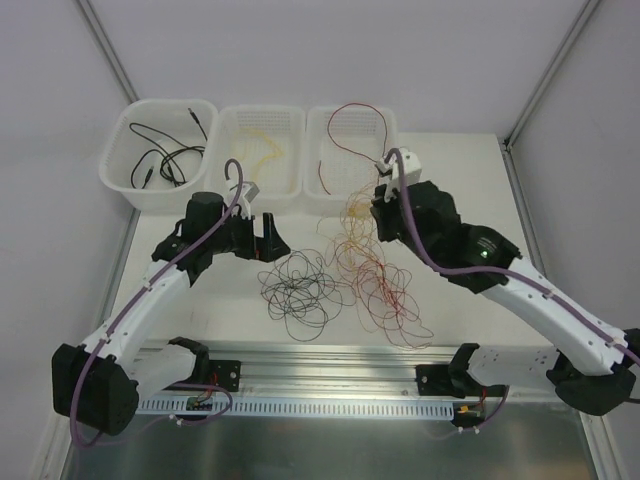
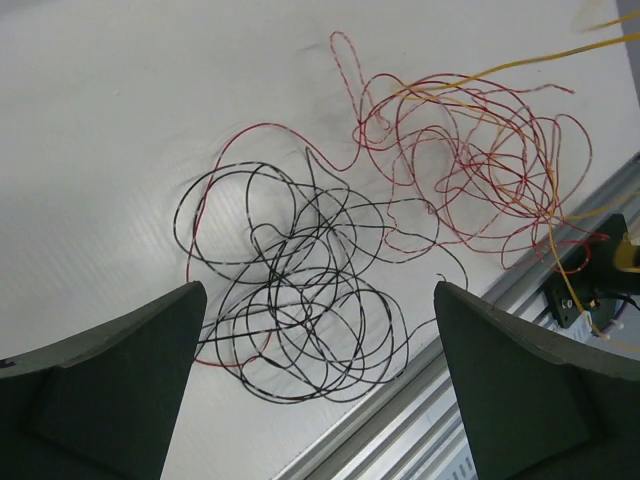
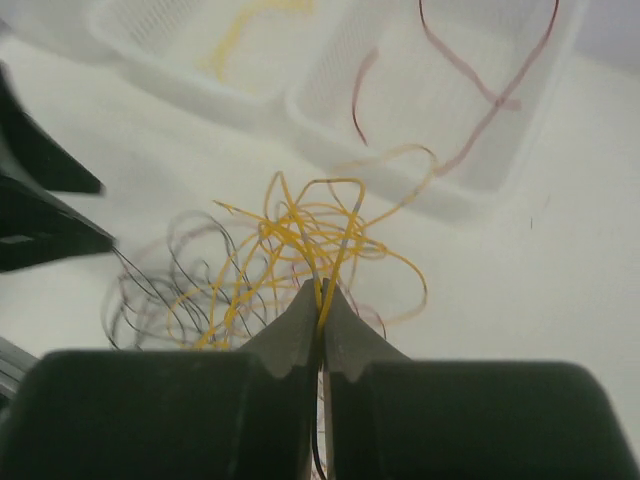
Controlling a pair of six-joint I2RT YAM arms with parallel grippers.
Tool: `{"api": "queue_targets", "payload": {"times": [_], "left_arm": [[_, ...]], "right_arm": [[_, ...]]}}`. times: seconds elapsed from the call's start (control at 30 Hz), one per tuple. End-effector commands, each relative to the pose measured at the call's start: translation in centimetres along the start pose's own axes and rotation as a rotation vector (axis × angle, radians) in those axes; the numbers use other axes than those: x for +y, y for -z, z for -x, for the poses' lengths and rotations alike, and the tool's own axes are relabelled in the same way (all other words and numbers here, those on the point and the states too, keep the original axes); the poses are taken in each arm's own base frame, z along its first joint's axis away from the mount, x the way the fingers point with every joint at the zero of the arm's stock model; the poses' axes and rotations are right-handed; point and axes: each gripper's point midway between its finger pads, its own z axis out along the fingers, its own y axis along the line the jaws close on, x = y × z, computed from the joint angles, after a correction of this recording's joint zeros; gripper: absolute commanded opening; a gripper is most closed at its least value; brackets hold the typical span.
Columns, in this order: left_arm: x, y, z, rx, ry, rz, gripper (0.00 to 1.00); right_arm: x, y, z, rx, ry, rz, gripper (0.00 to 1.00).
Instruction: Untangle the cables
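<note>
Pulling yellow free: the right gripper (image 3: 322, 305) pinches a yellow cable (image 3: 300, 235), maybe a grey strand (image 3: 347, 235) too. Next, lift it clear toward the upper-middle basket (image 1: 260, 108). The left gripper (image 2: 320, 290) gapes wide.

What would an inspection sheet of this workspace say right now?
Surface: white table.
Job's things: black coil overlapping a red and yellow tangle on the table. Black wires lie in the left basket, yellow in the middle basket, red in the right basket.
Clutter: nothing seen.
Grippers: left claw open above the black coil. Right claw shut on yellow strands lifted from the tangle.
Cables: purple hoses run along both arms.
Surroundings: white walls; metal rail at the near edge.
</note>
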Motion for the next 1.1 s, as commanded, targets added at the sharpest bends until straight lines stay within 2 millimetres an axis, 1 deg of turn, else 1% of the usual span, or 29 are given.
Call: {"api": "queue_targets", "payload": {"times": [0.0, 0.03, 0.07, 0.1, 0.13, 0.17, 0.23, 0.27, 0.3, 0.33, 0.37, 0.4, 0.43, 0.47, 0.5, 0.57, 0.63, 0.67, 0.7, 0.73, 0.77, 0.83, 0.87, 0.9, 0.93, 0.97, 1.0, 1.03, 1.07], "left_arm": [[-2.2, 0.7, 1.2, -0.085, -0.115, -0.105, 0.99], [-2.2, 0.7, 1.1, -0.086, -0.118, -0.104, 0.99], [-2.1, 0.7, 1.0, -0.086, -0.120, -0.102, 0.99], [-2.2, 0.7, 0.9, -0.086, -0.123, -0.104, 0.99], [-2.2, 0.7, 0.9, -0.084, -0.125, -0.105, 0.99], [-2.3, 0.7, 0.9, -0.084, -0.128, -0.108, 0.99], [-2.2, 0.5, 0.7, -0.074, -0.120, -0.106, 0.99], [-2.3, 0.5, 0.7, -0.072, -0.121, -0.110, 0.99], [-2.3, 0.3, 0.5, -0.065, -0.116, -0.111, 0.99], [-2.3, 0.3, 0.5, -0.062, -0.117, -0.115, 0.99], [-2.3, 0.2, 0.4, -0.058, -0.113, -0.114, 0.99], [-2.2, 0.1, 0.3, -0.051, -0.109, -0.114, 0.99], [-2.2, 0.0, 0.2, -0.046, -0.107, -0.114, 0.99], [-2.1, -0.1, 0.2, -0.044, -0.104, -0.113, 0.99], [-2.1, -0.2, 0.0, -0.038, -0.101, -0.114, 0.99], [-2.0, -0.3, -0.1, -0.032, -0.099, -0.109, 0.99], [-1.6, -0.6, -0.2, -0.025, -0.089, -0.091, 0.99], [-1.3, -0.8, -0.4, -0.013, -0.079, -0.082, 0.99], [-1.3, -1.0, -0.6, -0.004, -0.071, -0.078, 0.99], [-0.9, -1.2, -0.7, -0.001, -0.060, -0.056, 0.99], [-0.7, -1.4, -1.2, 0.025, -0.050, -0.040, 0.99], [0.3, -1.7, -1.6, 0.045, -0.035, 0.031, 0.99], [0.7, -2.0, -2.1, 0.070, -0.026, 0.068, 0.99], [0.6, -2.1, -3.3, 0.115, -0.025, 0.098, 0.99], [0.5, -2.3, -3.8, 0.127, -0.005, 0.125, 0.99], [1.2, -2.5, -4.3, 0.134, -0.002, 0.184, 0.99], [0.1, -2.7, -5.6, 0.162, 0.015, 0.182, 0.99], [-0.1, -2.8, -6.3, 0.171, 0.029, 0.200, 0.99], [0.0, -2.8, -6.6, 0.163, 0.034, 0.237, 0.99]], "right_arm": [[-2.3, -0.3, -5.6, 0.146, -0.140, -0.105, 0.04], [-3.0, -0.8, -8.8, 0.210, -0.161, -0.145, 0.04], [-4.2, -0.9, -10.2, 0.241, -0.175, -0.186, 0.04], [-4.9, -0.7, -11.3, 0.262, -0.189, -0.207, 0.04], [-5.8, -0.6, -13.2, 0.297, -0.211, -0.251, 0.04], [-7.6, -0.1, -14.4, 0.328, -0.220, -0.319, 0.04], [-10.8, 1.2, -15.8, 0.341, -0.227, -0.461, 0.07], [-13.2, 2.3, -16.7, 0.366, -0.257, -0.558, 0.08], [-14.5, 3.0, -17.2, 0.382, -0.272, -0.613, 0.09], [-15.6, 3.6, -17.6, 0.395, -0.290, -0.654, 0.17], [-17.2, 4.6, -18.4, 0.427, -0.328, -0.711, 0.25], [-17.7, 5.0, -18.7, 0.439, -0.345, -0.728, 0.34], [-18.1, 5.3, -18.7, 0.443, -0.352, -0.743, 0.39], [-18.4, 5.7, -18.3, 0.440, -0.341, -0.749, 0.46], [-18.2, 5.8, -18.0, 0.436, -0.335, -0.734, 0.58], [-17.1, 5.2, -17.2, 0.428, -0.334, -0.651, 0.65], [-14.7, 4.5, -15.9, 0.420, -0.329, -0.493, 0.71], [-12.4, 3.7, -15.3, 0.415, -0.319, -0.363, 0.72], [-11.2, 3.4, -14.6, 0.403, -0.301, -0.295, 0.74], [-9.2, 3.0, -14.4, 0.404, -0.276, -0.204, 0.76], [-7.1, 2.6, -13.8, 0.396, -0.285, -0.096, 0.80], [-4.2, 1.7, -14.1, 0.416, -0.274, 0.018, 0.81], [-2.7, 1.5, -14.5, 0.441, -0.271, 0.082, 0.81], [-1.9, 1.2, -15.1, 0.460, -0.262, 0.105, 0.82], [-1.2, 0.4, -16.8, 0.517, -0.248, 0.105, 0.82], [-0.2, 0.1, -17.5, 0.540, -0.224, 0.122, 0.82], [-0.2, -0.4, -18.2, 0.552, -0.203, 0.096, 0.83], [0.6, -0.9, -20.2, 0.610, -0.176, 0.096, 0.83], [0.7, -1.6, -20.7, 0.609, -0.171, 0.082, 0.83]]}}
